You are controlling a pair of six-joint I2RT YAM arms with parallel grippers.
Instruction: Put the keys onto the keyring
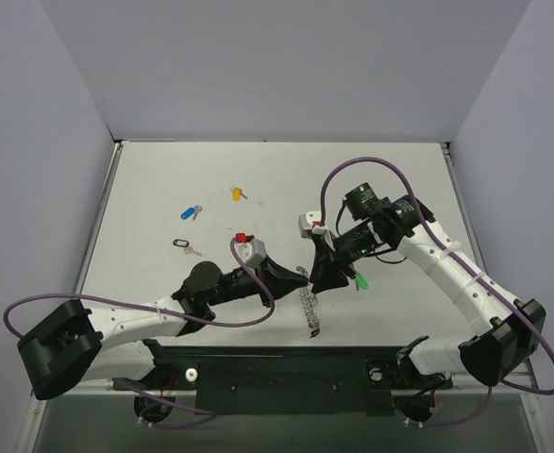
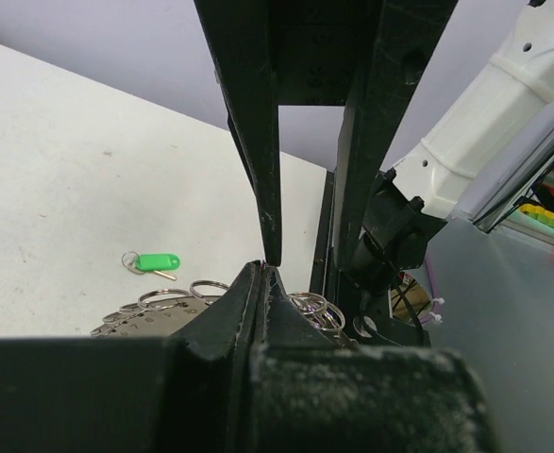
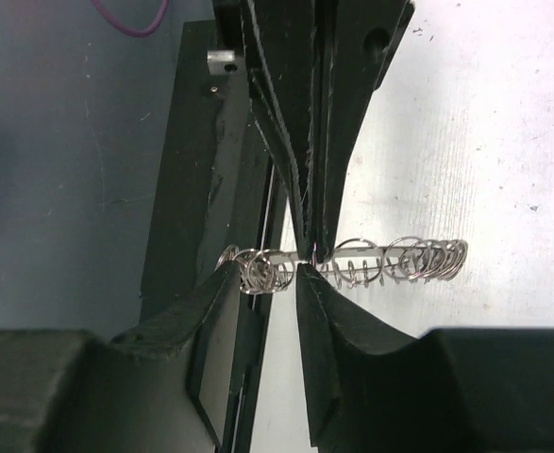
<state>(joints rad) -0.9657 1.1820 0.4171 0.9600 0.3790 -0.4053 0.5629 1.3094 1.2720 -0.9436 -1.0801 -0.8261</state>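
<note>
The keyring (image 1: 309, 307) is a silvery plate edged with wire loops, held on edge in the air above the table. My left gripper (image 1: 300, 276) is shut on its upper edge; in the left wrist view the jaws (image 2: 262, 269) meet over the plate (image 2: 154, 316). My right gripper (image 1: 326, 278) is open, its fingers straddling a cluster of loops (image 3: 262, 269) at the keyring's end (image 3: 390, 260), and holds nothing. The green-headed key (image 1: 360, 281) lies on the table just right of the right gripper and also shows in the left wrist view (image 2: 156, 261). The black-headed key (image 1: 184, 245) lies far left.
A blue-headed key (image 1: 191, 212) and a yellow-headed key (image 1: 238, 193) lie at the left back of the white table (image 1: 399, 189). A black base rail (image 1: 286, 368) runs along the near edge. Purple cables loop over both arms.
</note>
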